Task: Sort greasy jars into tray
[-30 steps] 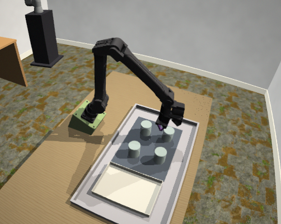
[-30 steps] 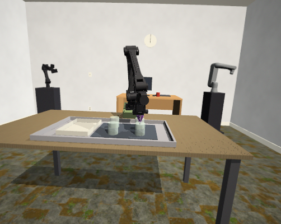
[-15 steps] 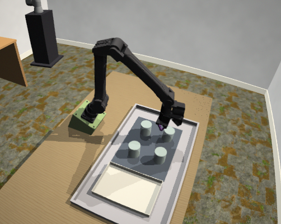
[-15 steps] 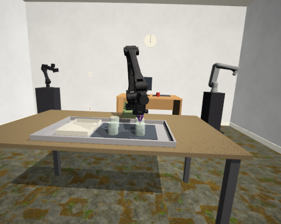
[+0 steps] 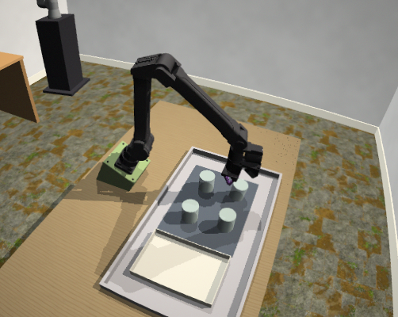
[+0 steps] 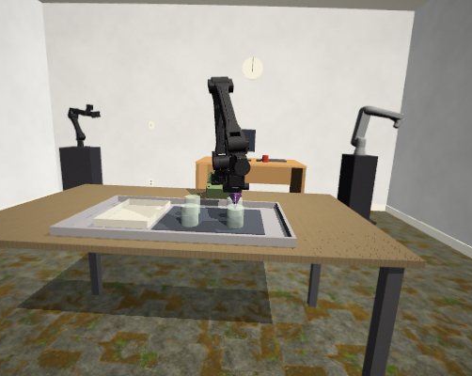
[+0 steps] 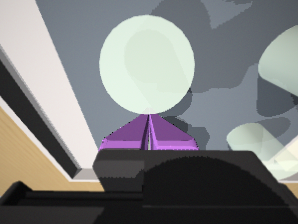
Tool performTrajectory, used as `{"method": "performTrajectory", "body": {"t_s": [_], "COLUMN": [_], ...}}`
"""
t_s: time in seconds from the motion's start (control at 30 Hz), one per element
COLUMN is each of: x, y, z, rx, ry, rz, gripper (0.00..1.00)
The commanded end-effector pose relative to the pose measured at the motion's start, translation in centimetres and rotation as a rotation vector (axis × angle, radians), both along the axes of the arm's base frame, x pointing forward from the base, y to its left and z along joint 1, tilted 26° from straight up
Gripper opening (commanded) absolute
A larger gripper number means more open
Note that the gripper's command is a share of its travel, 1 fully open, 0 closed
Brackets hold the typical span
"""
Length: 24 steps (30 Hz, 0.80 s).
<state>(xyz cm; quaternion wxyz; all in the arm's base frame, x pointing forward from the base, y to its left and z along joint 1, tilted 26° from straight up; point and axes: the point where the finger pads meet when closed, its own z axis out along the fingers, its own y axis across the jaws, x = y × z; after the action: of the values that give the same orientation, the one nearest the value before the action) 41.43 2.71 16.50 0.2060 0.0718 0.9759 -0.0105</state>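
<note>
My gripper (image 5: 228,181) (image 6: 235,205) (image 7: 149,112) is shut with nothing between its purple fingertips. The tips are at the arm-base side of the top edge of a pale green jar (image 5: 240,187) (image 6: 235,219) (image 7: 146,65); I cannot tell if they touch it. This jar stands upright on the dark mat (image 5: 222,246) (image 6: 255,226). A second jar (image 5: 206,181) stands nearer the arm base. A third jar (image 5: 190,213) and a fourth jar (image 5: 227,220) (image 6: 190,216) stand upright nearer the cream tray (image 5: 178,269) (image 6: 122,223). The tray is empty. Grease cannot be seen.
A grey steel top (image 6: 174,237) with a raised rim (image 5: 280,178) surrounds mat and tray. The arm's green base block (image 5: 119,176) stands on the wooden table (image 5: 75,238) beyond that rim. Other jars stand beside the gripper's jar, with gaps between them.
</note>
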Motion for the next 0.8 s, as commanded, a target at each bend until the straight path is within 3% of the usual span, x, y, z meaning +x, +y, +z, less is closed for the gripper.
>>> {"method": "performTrajectory", "body": {"t_s": [0.0, 0.47, 0.77], "x": [2.3, -1.0, -1.7], "y": [-0.5, 0.1, 0.2], "z": [1.3, -0.3, -0.6], "rx": [0.000, 0.000, 0.000], "ry": [-0.035, -0.035, -0.035], "rz": [-0.006, -0.006, -0.006], "gripper": [0.00, 0.00, 0.00]}}
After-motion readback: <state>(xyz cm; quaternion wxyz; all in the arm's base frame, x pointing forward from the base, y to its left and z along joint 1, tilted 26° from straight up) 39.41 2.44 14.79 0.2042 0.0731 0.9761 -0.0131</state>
